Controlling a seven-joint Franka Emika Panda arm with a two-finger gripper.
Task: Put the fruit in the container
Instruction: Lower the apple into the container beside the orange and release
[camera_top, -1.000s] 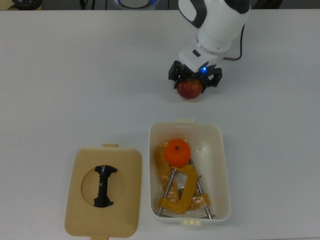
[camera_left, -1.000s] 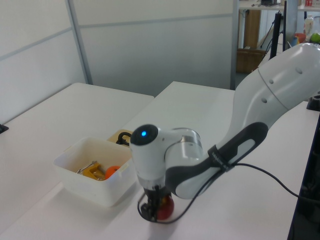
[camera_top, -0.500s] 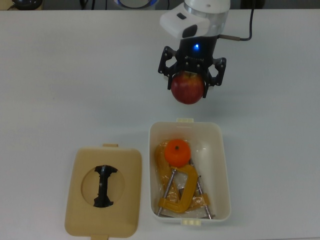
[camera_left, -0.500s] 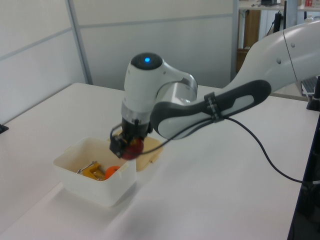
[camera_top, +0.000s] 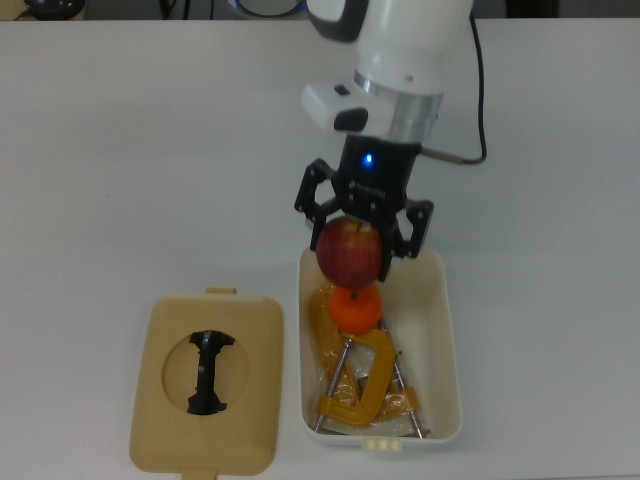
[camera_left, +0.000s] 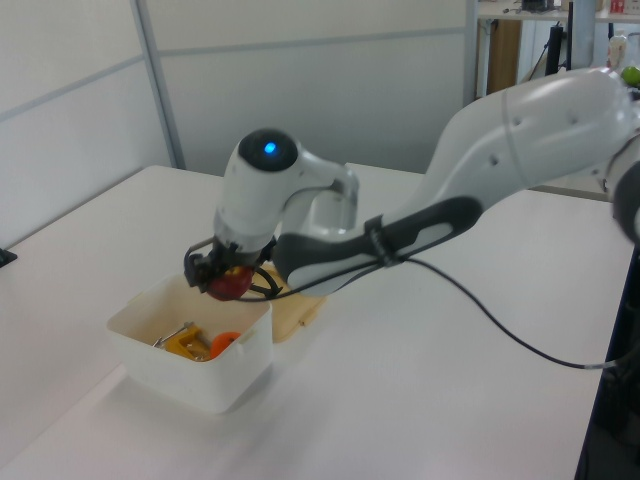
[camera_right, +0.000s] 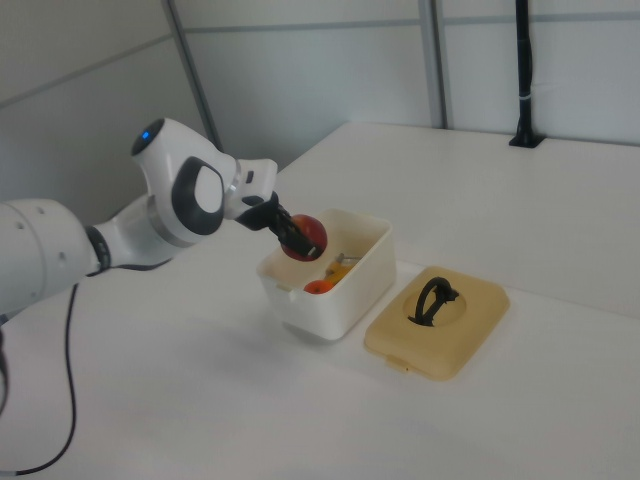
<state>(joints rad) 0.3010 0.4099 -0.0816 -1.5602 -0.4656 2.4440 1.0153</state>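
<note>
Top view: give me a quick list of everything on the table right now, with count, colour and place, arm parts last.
Dark red apple: one, held above the tub's far end.
Bright orange mandarin: one, inside the tub.
Yellow-orange C-clamps: at least one, inside the tub beside the mandarin.
Cream-white rectangular plastic tub: one, lower centre.
Flat tan lid with a black handle: one, on the top view's left of the tub.
White table: one.
Gripper: one, black, shut on the apple.

Even, bright, diffuse indoor light. Shadows on the white table are soft and faint. No strong glare; the left view's upper right background appears slightly soft.
</note>
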